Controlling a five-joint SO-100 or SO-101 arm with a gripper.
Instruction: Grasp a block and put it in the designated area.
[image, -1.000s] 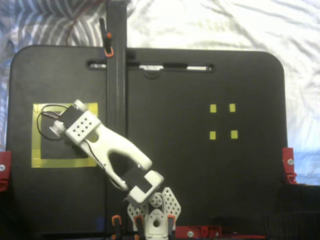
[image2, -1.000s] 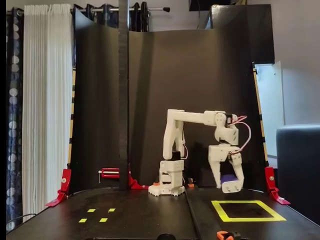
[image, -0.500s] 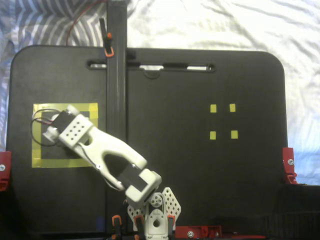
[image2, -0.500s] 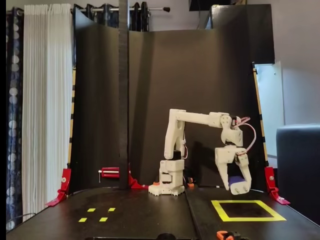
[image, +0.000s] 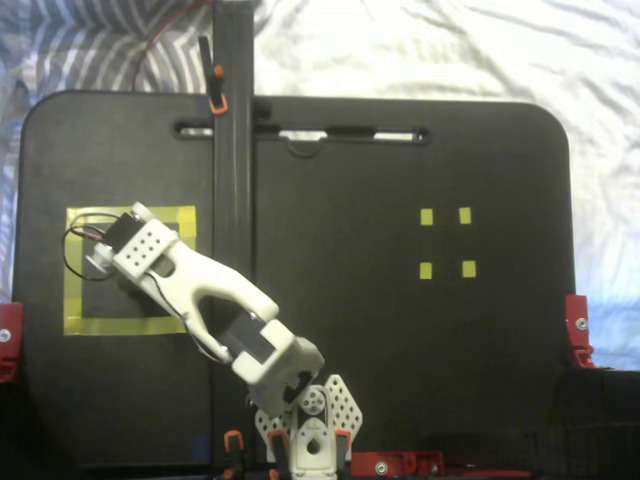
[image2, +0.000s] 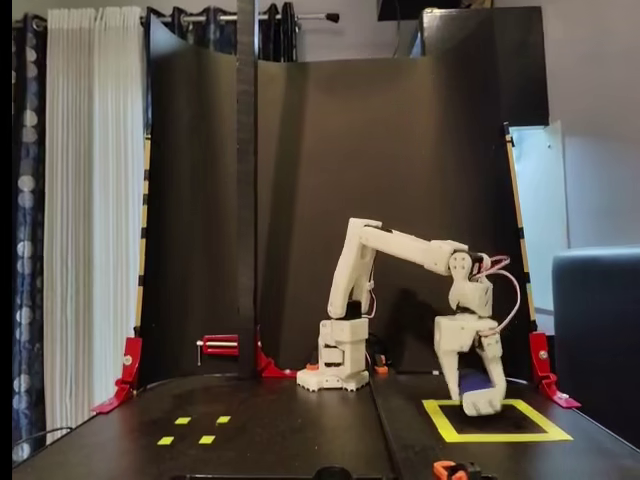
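Closed on the block (image2: 478, 383), the gripper (image2: 480, 400) hangs low over the designated area (image2: 445, 422) near the board's (image: 400, 180) left edge in a fixed view from above, fingertips at or just above the black inside the tape. From above, arm (image: 200, 290) covering block and part of the tape; black bar lying flat just beside the area's right side. Four small yellow squares (image: 446, 242) close together, toward the right edge.

No text, label, brand, number or sign can be read in either fixed view
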